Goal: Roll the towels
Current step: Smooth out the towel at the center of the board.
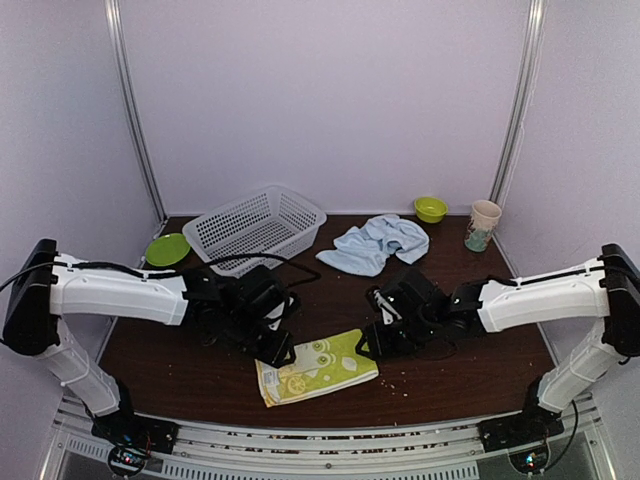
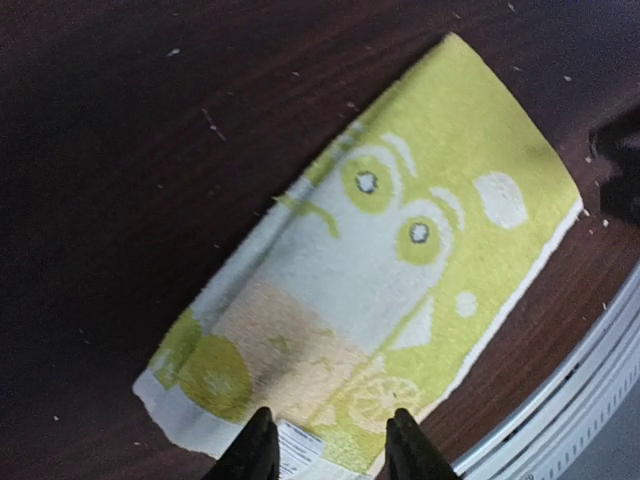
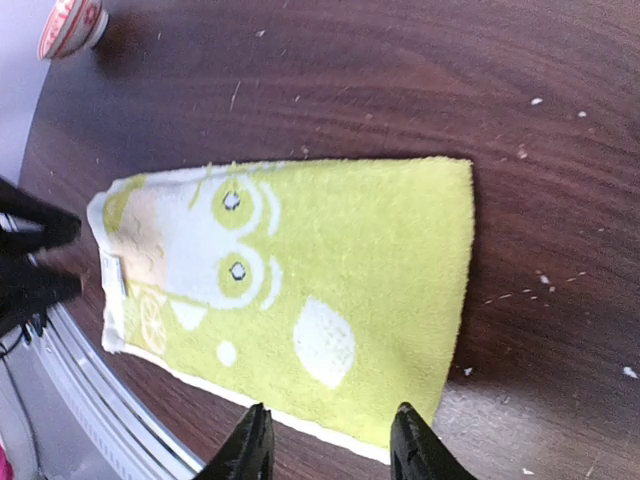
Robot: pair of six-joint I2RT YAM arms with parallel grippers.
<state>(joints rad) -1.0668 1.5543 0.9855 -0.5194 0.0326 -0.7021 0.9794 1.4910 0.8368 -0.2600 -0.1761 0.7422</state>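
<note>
The lime-green towel with white lemon print lies flat and folded near the table's front edge. My left gripper hovers at its left end and is open. In the left wrist view its fingers straddle the towel's label corner with nothing gripped. My right gripper is at the towel's right end and is also open. In the right wrist view that gripper stands above the white-edged hem of the towel. The pale blue towel lies crumpled at the back.
A white mesh basket stands at the back left, with a green plate beside it. A green bowl and a paper cup sit at the back right. The metal rail runs along the table's front edge.
</note>
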